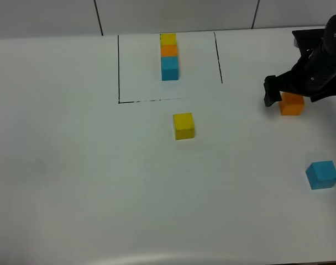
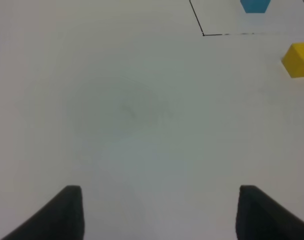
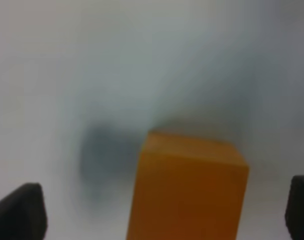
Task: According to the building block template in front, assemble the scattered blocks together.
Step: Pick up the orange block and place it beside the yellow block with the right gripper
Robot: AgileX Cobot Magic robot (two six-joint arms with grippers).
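Nothing joined yet, and the first pickup looks barely begun.
High view: the building block template [image 1: 169,56] sits mid far edge of the worktop [image 1: 74,165]. The yellow block [image 1: 183,126] lies near the middle and the blue block [image 1: 322,174] by the right edge. The right gripper [image 1: 292,94] straddles the orange block [image 1: 292,105] toward the far right corner. Left wrist: the left gripper [image 2: 162,212] is wide and empty over bare worktop. Right wrist: jaws wide either side of orange, not clamped.

White tabletop [image 1: 74,165], pale panelled wall [image 1: 46,16] with dark seams
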